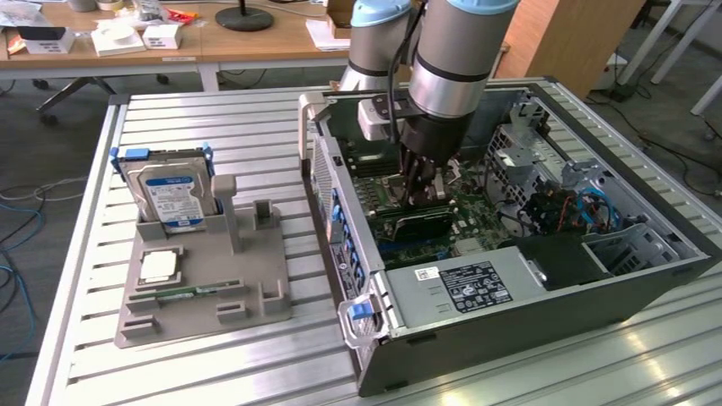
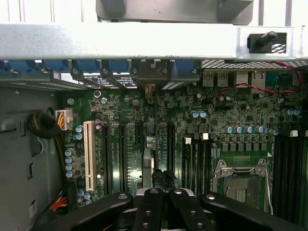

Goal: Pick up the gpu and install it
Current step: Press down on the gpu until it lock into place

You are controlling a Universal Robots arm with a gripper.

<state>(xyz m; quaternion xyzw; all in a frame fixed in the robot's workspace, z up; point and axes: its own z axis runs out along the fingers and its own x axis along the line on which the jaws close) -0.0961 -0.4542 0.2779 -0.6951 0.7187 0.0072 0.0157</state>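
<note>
Reaching down into the open computer case [image 1: 338, 182] in the exterior view, the arm holds its gripper [image 1: 421, 190] low over the motherboard. The jaws are drawn narrow, tips together. Right under them sits the gpu [image 1: 415, 222], a dark card standing on edge among the board's slots, near the middle of the case. The tips meet its upper edge; whether they pinch it or only rest on it I cannot tell. A grey power supply [image 1: 474, 283] lies nearer the camera in the same case. On the slatted table [image 1: 203, 118], toward the exterior view's left and well apart from the case, a grey holder [image 1: 259, 296] carries a silver hard drive [image 1: 169, 199] standing upright and a narrow green memory stick [image 1: 181, 292] lying flat.

From the wrist view, the gripper [image 2: 162, 195] shows as black fingers [image 2: 150, 207] closed side by side. The gpu [image 2: 147, 161] runs away from them edge-on, a thin grey strip between dark expansion slots. A white slot [image 2: 88, 154] stands to one side of it, the CPU socket [image 2: 240, 185] to the other.
</note>
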